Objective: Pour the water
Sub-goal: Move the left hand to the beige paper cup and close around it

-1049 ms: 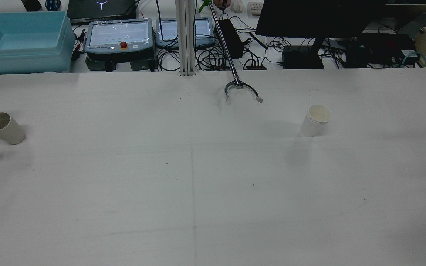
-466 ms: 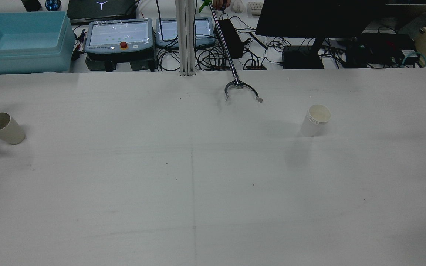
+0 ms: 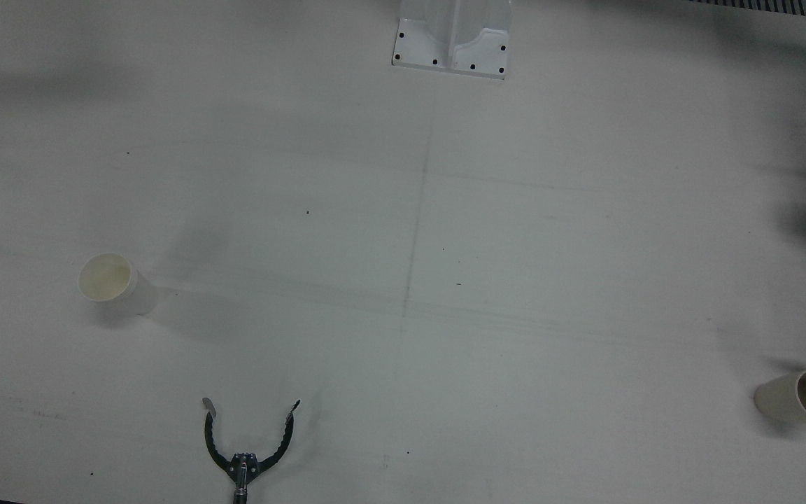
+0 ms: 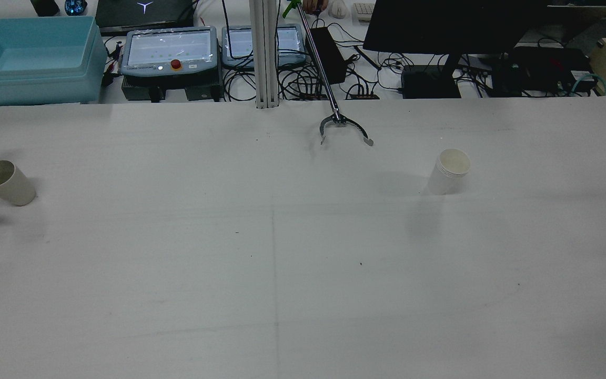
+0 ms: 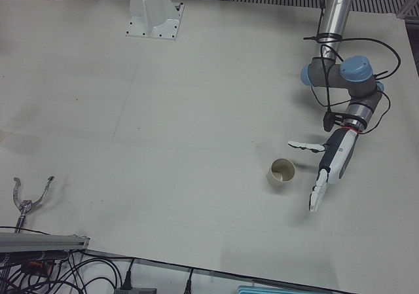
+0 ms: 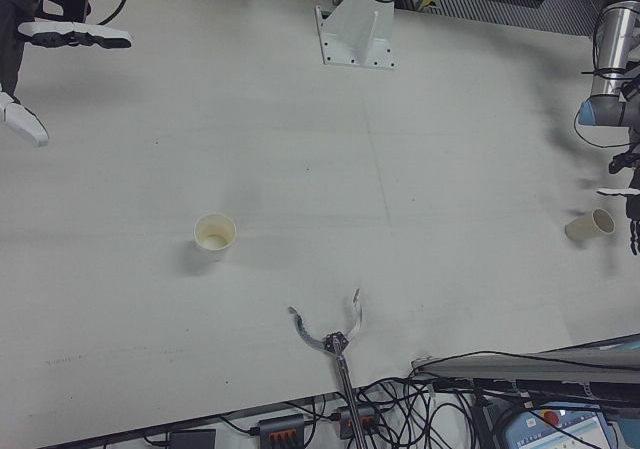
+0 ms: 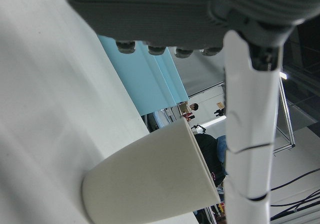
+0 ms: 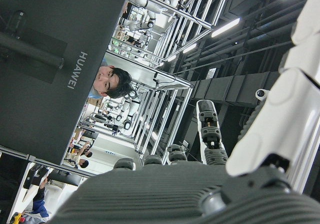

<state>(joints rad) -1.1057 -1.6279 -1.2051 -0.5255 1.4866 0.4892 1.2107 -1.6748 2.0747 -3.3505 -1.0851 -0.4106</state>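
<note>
A beige cup (image 4: 6, 182) stands near the table's left edge in the rear view; it also shows in the left-front view (image 5: 282, 172) and fills the left hand view (image 7: 150, 179). My left hand (image 5: 330, 163) is open, fingers spread, close beside this cup and apart from it. A white cup (image 4: 449, 171) stands on the right half, also seen in the right-front view (image 6: 215, 237). My right hand (image 6: 40, 29) is open and empty, raised far from the white cup. No water shows in either cup.
A long reacher tool with open claws (image 4: 342, 129) lies across the far table edge in the middle. A blue bin (image 4: 34, 58), control pendants (image 4: 171, 50) and a monitor (image 4: 450, 26) stand beyond the table. A white pedestal (image 3: 453, 35) is at the middle of the table's near edge.
My left hand's fingertips have shifted a little at the rear view's left edge near the beige cup. Both cups and the reacher tool have not moved.
</note>
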